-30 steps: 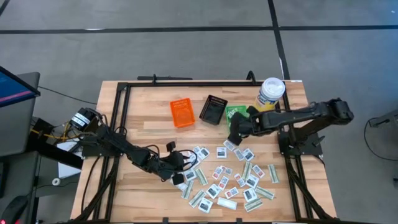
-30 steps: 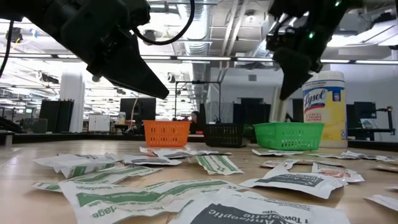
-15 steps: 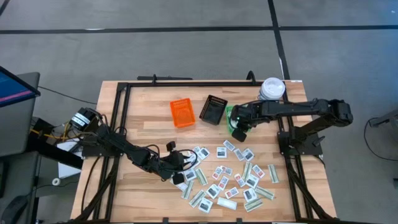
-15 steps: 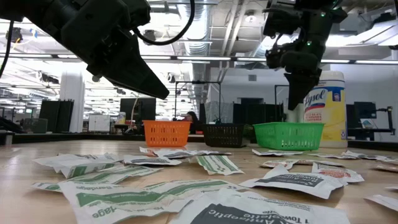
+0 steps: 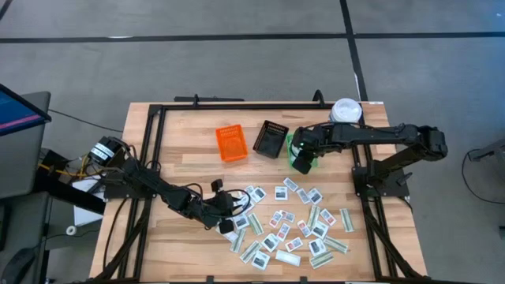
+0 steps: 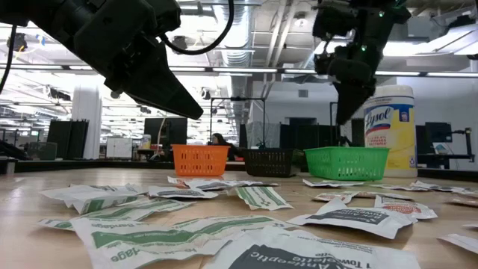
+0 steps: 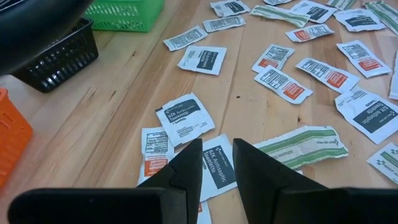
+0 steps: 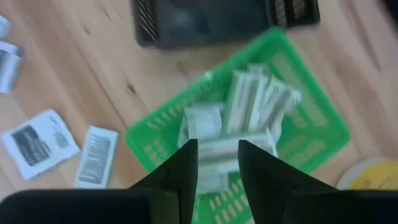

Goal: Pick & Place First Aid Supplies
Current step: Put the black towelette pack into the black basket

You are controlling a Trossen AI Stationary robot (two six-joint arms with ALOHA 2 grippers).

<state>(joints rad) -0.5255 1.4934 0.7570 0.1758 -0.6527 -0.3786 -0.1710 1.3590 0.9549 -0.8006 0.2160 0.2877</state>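
First aid packets (image 5: 288,225) lie scattered flat on the wooden table (image 5: 181,134), mostly in a loose spread well below the right gripper (image 5: 302,160) and just beside the left gripper (image 5: 225,213), on its right. Squarish white packets with red, blue or dark print mixed with long pale-green strips (image 7: 305,142); some overlap, most lie apart. More packets, pale-green strips among them, are piled inside the green bin (image 8: 311,134), directly under the right gripper. Right gripper (image 8: 214,163) hangs over the green bin (image 5: 297,147), fingers parted by a narrow gap, nothing between them; packets in the bin show through the gap. In the low view it sits above the bin (image 6: 346,162), clear of the rim. Left gripper (image 7: 216,165) is low over the table at the near-left edge of the spread, fingers slightly apart and empty, a dark-printed white packet (image 7: 217,167) showing on the table between the tips. Beside the green bin, toward the left arm, stand a black bin (image 5: 272,139) and then an orange bin (image 5: 231,143), in a row. A white-lidded yellow canister (image 5: 345,112) stands just behind the right arm; the low view shows its label (image 6: 389,127). The low view also takes in a room behind the table with ceiling lights and desks.
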